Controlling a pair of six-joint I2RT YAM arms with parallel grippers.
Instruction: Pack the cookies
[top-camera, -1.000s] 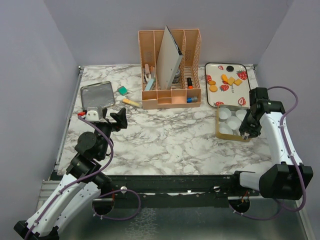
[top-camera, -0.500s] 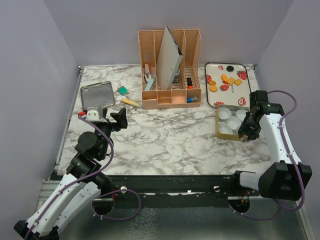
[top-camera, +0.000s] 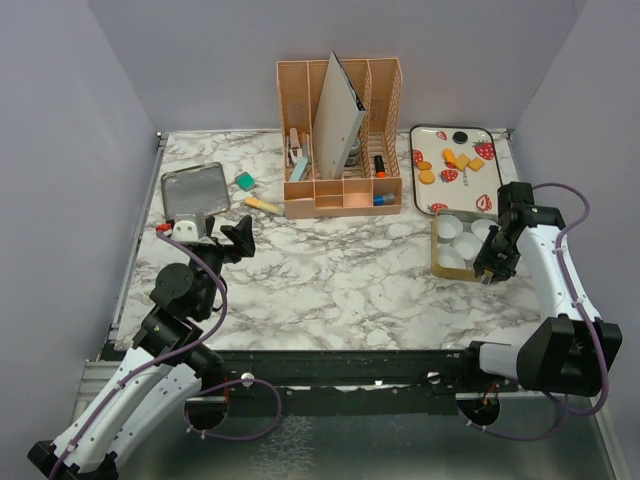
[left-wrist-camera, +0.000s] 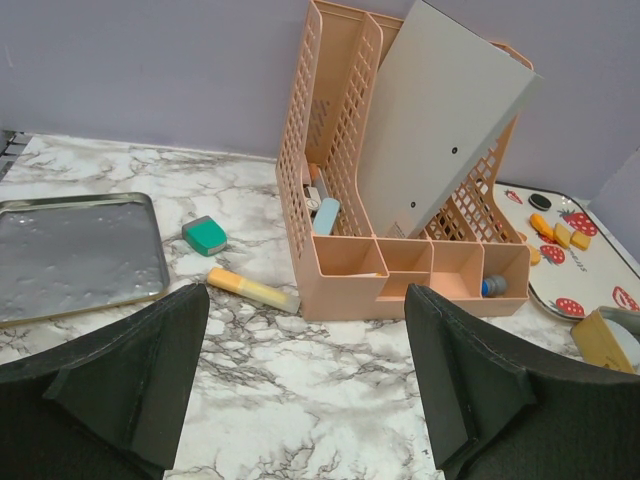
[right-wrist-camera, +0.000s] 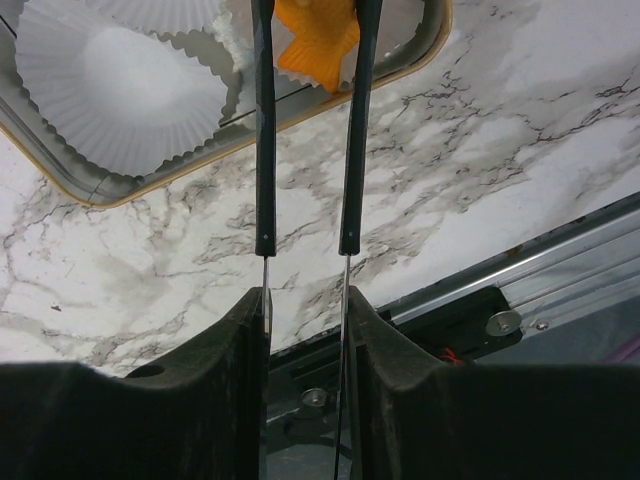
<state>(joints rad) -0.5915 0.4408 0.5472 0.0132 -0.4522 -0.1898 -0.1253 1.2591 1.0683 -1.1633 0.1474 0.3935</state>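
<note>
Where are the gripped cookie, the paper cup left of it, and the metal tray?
cookie (right-wrist-camera: 318, 45), right wrist view, on its orange middle.
paper cup (right-wrist-camera: 120, 85), right wrist view, on its flat white bottom.
metal tray (left-wrist-camera: 70, 245), left wrist view, on its bare floor.

2 white arms (top-camera: 556, 282), black joints, purple cables; right hand (right-wrist-camera: 310, 30) slim, black.

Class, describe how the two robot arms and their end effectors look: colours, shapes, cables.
The left arm and right arm have white shells with black joints and a purple cable looping alongside. The left end effector has broad black wedge-shaped fingers; the right end effector has thin black blade-like fingers.
</note>
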